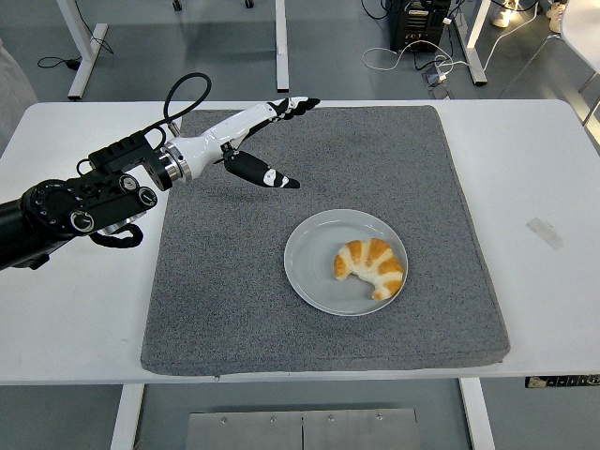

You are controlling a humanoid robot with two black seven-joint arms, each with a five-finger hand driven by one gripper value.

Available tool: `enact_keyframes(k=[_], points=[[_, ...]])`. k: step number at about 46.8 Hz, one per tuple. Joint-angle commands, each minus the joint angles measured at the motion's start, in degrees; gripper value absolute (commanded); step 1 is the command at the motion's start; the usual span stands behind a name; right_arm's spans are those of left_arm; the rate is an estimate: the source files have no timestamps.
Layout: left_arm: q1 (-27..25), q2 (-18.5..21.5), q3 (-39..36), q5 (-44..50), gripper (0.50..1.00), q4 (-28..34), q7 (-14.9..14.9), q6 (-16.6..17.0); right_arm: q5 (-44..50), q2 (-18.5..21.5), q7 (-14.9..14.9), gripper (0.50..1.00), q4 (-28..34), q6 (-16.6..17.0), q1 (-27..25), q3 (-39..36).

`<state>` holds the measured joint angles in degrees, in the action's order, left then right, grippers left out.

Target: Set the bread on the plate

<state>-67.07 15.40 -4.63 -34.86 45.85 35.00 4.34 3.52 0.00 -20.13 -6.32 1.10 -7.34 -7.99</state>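
Only one arm showed; the right arm was out of frame entirely. The left arm (75, 208) was cut off at the picture's left edge, so its upper part could not be seen. The table legs and cables on the floor at the top were partly cropped. A small pale strip (545, 232) lay on the table's right side; what it was could not be made out.

Counts: one croissant, one plate, one grey mat, one white table, one robot hand in view.

The croissant (370, 266) lay on the round grey plate (314, 272), toward the plate's right half, curved with its ends pointing left and down. The plate sat on the mat (234, 300), right of the mat's centre. The mat covered the middle of the table (75, 328).

The left hand (253, 141) was over the mat's far left corner area, well apart from the plate and the croissant. It was stretched out flat, the four fingers (298, 105) straight and close together, pointing right and away toward the mat's far edge. The thumb (264, 173) stuck out separately, angled down and right toward the plate. The hand was spread and empty, nothing between thumb and fingers. A black cable (184, 89) looped up above the wrist. The forearm ran down-left to the picture's edge.
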Motion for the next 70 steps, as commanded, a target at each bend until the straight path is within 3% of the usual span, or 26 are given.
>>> enact_keyframes(k=[1,6,17,35,51,70], points=[[0.3,1.0,1.1,2.9,1.000,-0.1,0.0,-0.2,0.0,0.0,0.0,1.000,0.3,-0.1,0.0,0.1],[0.4,1.6,2.5,8.4,1.000,-1.9,0.0,-2.1,0.0,0.0,0.0,1.000,0.3,-0.1,0.0,0.1],[0.4,1.3,2.9,19.0,1.000,-10.2,0.0,-10.5,0.0,0.0,0.0,1.000,0.3,-0.1,0.0,0.1],[4.9,1.7,9.9,26.5,1.000,-14.3,0.0,-17.5,0.0,0.0,0.0,1.000,0.3,-0.1,0.0,0.1],[9.2,2.7,16.2,28.5,1.000,-14.3,0.0,-18.0,0.0,0.0,0.0,1.000,-0.3,0.1,0.0,0.0],[10.8,2.6,16.4,28.8,1.000,-14.3,-0.4,-18.0,0.0,0.0,0.0,1.000,0.3,-0.1,0.3,0.0]])
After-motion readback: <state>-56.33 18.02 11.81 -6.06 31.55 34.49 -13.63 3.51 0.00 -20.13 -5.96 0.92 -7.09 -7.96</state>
